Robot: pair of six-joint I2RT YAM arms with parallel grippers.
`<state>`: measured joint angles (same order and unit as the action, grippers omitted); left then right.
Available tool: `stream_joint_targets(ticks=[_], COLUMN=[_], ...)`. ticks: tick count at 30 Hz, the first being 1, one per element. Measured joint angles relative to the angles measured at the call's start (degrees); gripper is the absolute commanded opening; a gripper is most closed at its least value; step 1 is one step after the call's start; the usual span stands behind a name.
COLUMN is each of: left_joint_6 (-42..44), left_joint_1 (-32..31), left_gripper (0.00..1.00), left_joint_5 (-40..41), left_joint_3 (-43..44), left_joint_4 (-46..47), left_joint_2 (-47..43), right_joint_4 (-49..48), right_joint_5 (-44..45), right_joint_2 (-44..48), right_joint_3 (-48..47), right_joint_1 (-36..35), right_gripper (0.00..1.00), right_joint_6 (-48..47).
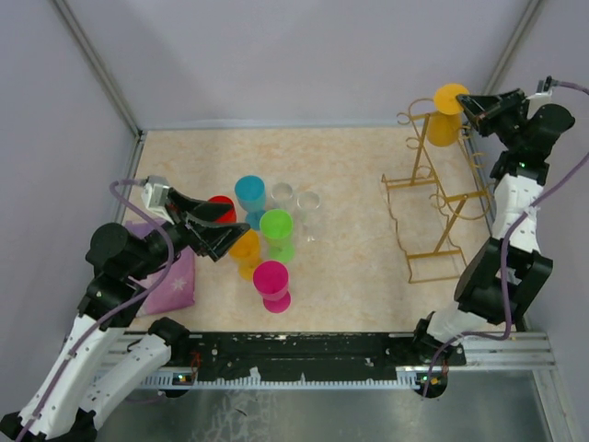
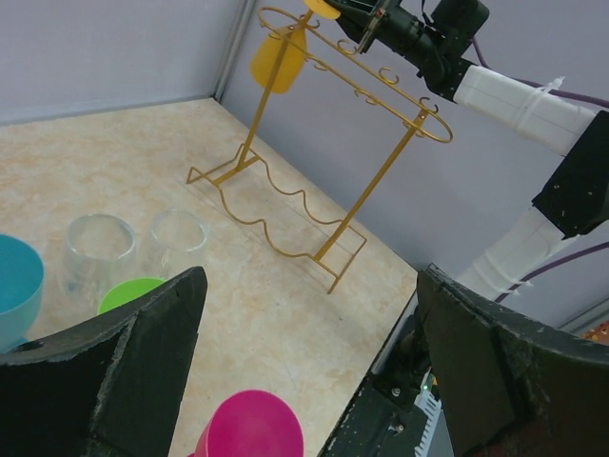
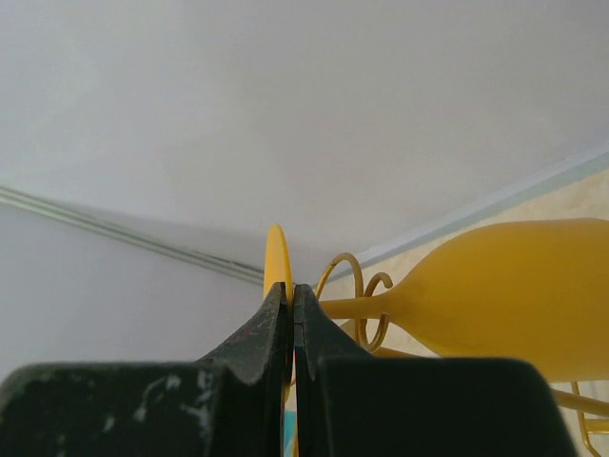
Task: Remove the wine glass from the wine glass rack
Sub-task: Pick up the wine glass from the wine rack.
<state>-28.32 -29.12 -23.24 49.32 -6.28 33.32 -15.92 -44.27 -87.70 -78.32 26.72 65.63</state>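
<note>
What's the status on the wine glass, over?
Left gripper open above the cups. Right gripper shut on wine glass foot. Glass hangs on wine glass rack, not yet off. Nothing blocking seen.

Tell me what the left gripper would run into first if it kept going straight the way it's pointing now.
Possibly the wine glass rack, across the table from the open left gripper. It's unclear whether the gripper would pass above the magenta cup, toward the wine glass rack.
</note>
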Motion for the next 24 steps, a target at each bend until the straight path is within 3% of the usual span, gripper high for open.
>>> stream_joint_targets(ticks=[10,24], left_joint_6=[-0.24,0.11], left_joint_1=[0.00,0.00], left_gripper=[0.97,0.98], left_joint_5=[0.11,1.40], left_joint_3=[-1.70,-3.45], left_joint_4=[0.59,0.74], left_joint_2=[-1.14,-3.54], right_joint_4=[0.20,6.60], right_joint_5=[-2.67,7.56], right_joint_2=[-6.64,-7.19], right_joint_3=[-4.70,-5.38], right_joint_1=[-0.94,-0.39], right_gripper=[0.00,0.00], right_joint_6=[2.16,3.19])
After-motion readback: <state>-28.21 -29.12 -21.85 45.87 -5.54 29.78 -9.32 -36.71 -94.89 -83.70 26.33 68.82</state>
